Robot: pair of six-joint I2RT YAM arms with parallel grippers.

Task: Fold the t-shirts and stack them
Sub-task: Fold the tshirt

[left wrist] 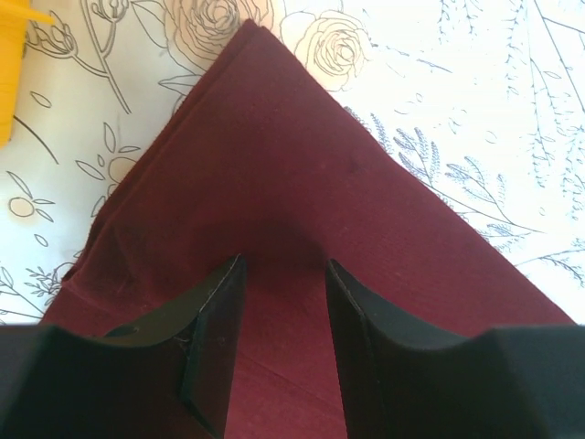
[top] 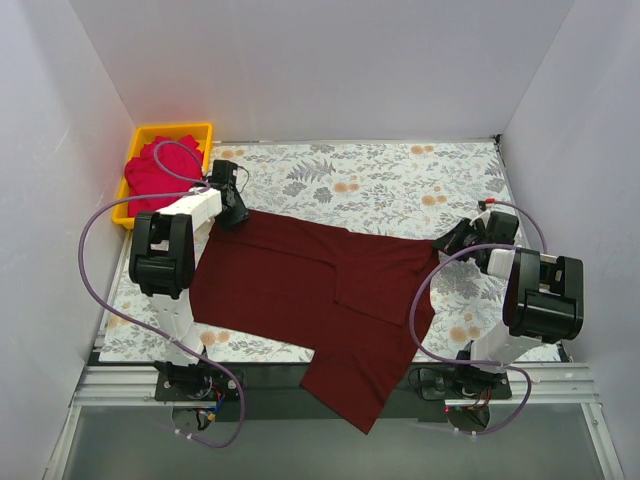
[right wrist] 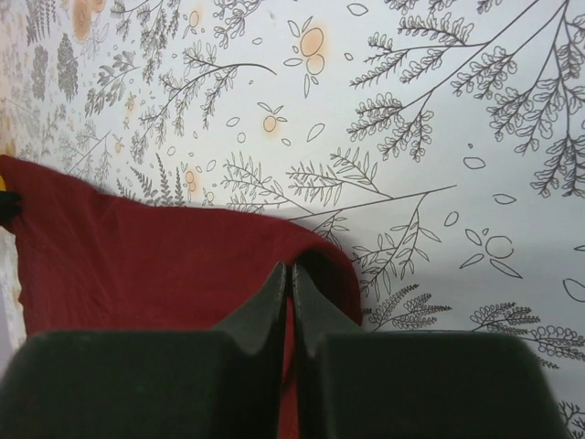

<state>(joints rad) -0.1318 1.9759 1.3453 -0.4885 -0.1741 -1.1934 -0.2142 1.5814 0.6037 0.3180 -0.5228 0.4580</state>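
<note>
The dark maroon t-shirt (top: 310,290) lies spread across the floral table, with a folded flap in its middle and one part hanging over the near edge. My left gripper (top: 232,205) is open over the shirt's far left corner (left wrist: 265,137), its fingers (left wrist: 219,320) straddling the cloth. My right gripper (top: 452,240) is shut on the shirt's right edge (right wrist: 183,265), where the cloth bunches up at the fingertips (right wrist: 292,270). The pinkish-red t-shirt (top: 150,175) lies crumpled in the yellow bin.
The yellow bin (top: 180,130) stands at the far left corner, close beside my left gripper; its edge also shows in the left wrist view (left wrist: 11,64). White walls enclose the table on three sides. The table's near edge (top: 260,365) runs just before the arm bases.
</note>
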